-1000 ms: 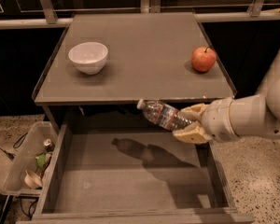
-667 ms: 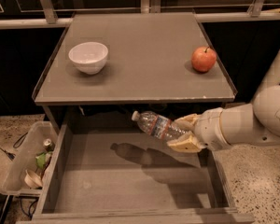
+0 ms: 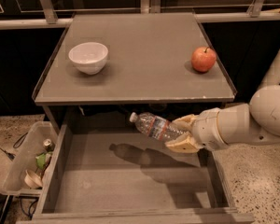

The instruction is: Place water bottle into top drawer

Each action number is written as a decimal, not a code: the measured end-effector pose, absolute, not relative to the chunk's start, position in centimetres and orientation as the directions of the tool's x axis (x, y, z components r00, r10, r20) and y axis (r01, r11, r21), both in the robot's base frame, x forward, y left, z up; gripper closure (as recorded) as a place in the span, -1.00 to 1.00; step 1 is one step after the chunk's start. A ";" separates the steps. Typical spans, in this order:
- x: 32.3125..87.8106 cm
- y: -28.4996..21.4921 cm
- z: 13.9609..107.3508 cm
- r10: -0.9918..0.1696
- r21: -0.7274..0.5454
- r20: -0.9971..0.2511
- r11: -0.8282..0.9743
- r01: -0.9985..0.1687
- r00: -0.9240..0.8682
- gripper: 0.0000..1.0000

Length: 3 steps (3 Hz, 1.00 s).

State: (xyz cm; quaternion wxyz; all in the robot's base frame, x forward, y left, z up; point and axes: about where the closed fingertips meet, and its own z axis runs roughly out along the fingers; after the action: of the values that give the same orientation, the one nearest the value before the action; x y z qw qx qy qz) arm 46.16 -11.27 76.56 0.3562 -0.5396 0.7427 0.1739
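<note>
Nearest to you, the top drawer point(image 3: 130, 192) stands pulled out under the table, its front rim along the bottom edge of the view. Its flat grey floor is bare, and you can see the dark shadow of the bottle and arm lying across the middle of it.

Left of the drawer, just beside its side wall, a translucent bin point(image 3: 19, 164) sits on the speckled floor point(image 3: 263, 183). You can make out some scraps inside, including something green and a pale round piece, but what they are is hard to tell.

Above the drawer's rear right part, the gripper point(image 3: 180, 134) comes in from the right on the white arm point(image 3: 245, 125). Its two tan fingers point(image 3: 181, 146) are clenched around the base end of the water bottle point(image 3: 154, 126). The bottle hangs in the air over the drawer and is not touching its floor. It is tilted, with the white cap point(image 3: 133, 117) pointing up and left towards the table's front edge, and the label faces you.

Further back, the table point(image 3: 144, 78) carries two things, well apart. A white bowl point(image 3: 88, 57) stands upright at the left and a red apple point(image 3: 203, 59) sits at the right, near the edge.

Beyond the table, a metal rail point(image 3: 107, 20) runs across in front of dark glass.
</note>
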 end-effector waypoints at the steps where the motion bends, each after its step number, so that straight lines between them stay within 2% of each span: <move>1: 45.9 -9.1 72.8 -0.677 -0.058 -0.711 0.327 -0.943 -0.191 1.00; 3: 45.8 -6.5 67.0 -0.668 0.049 -0.700 0.307 -0.951 -0.252 1.00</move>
State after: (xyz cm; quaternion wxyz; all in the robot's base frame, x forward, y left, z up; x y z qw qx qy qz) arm 45.76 -6.52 66.95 0.2929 -0.5370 0.7534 0.2412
